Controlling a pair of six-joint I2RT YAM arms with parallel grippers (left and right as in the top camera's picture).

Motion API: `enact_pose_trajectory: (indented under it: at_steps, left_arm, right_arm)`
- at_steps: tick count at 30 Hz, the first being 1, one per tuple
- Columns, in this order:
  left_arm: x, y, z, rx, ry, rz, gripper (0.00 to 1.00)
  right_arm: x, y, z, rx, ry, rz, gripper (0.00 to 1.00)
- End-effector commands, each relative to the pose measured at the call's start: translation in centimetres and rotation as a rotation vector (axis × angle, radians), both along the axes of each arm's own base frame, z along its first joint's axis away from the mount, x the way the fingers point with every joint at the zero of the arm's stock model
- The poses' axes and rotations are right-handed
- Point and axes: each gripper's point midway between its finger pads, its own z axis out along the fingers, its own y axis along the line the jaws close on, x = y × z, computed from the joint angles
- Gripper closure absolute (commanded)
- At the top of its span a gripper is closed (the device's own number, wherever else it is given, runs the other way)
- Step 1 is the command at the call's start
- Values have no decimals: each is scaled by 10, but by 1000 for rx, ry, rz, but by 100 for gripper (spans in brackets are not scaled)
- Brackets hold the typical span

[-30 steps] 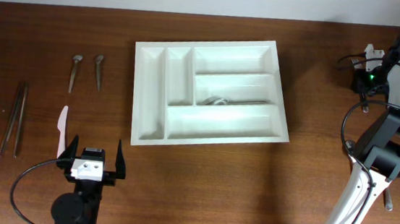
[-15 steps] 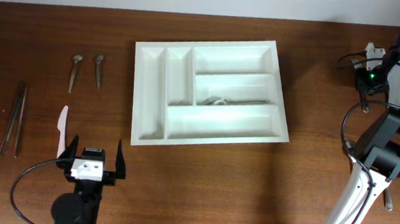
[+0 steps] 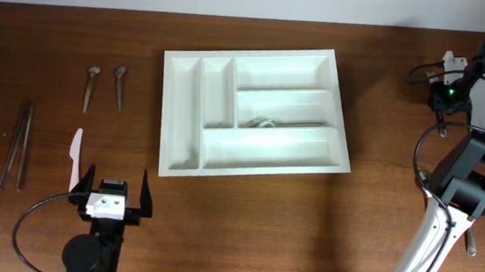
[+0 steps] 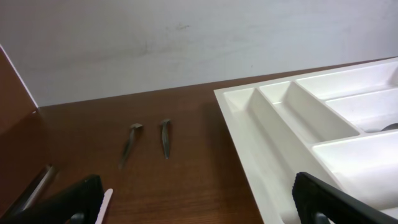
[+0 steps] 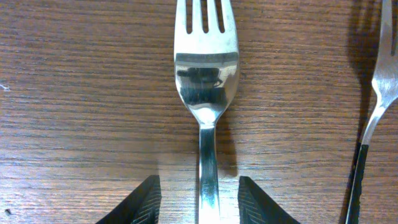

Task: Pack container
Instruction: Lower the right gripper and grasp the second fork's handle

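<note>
The white container [image 3: 184,118] lies mid-table, with a metal utensil [image 3: 266,120] in its middle crosswise compartment. At the far right edge my right gripper [image 3: 447,90] points down at the table. In the right wrist view a steel fork [image 5: 206,68] lies flat on the wood, tines pointing away. Its handle runs between my right gripper's [image 5: 202,205] fingers, and wood shows on both sides of it, so the jaws stand open astride it. My left gripper [image 3: 116,194] stands wide open and empty near the front left, short of the container [image 4: 273,124].
A second fork [image 5: 382,68] lies just right of the first. Two small spoons [image 3: 90,87] [image 3: 120,87] lie left of the container, a white plastic knife [image 3: 74,156] and two long dark utensils [image 3: 17,144] further left. Another utensil [image 3: 471,240] lies by the right arm's base.
My right wrist has shifted slightly over the fork. The left arm, the container and the cutlery on the left have not moved.
</note>
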Motion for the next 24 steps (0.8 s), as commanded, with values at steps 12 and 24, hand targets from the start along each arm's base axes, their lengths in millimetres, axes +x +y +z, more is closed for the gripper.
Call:
enact_pose_trajectory:
  at_steps: [12, 24]
  left_arm:
    - [0, 0, -1, 16, 0, -2, 1]
    - [0, 0, -1, 16, 0, -2, 1]
  right_arm:
    - [-7, 3, -28, 74, 28, -1, 58]
    - [-5, 3, -27, 71, 21, 0, 96]
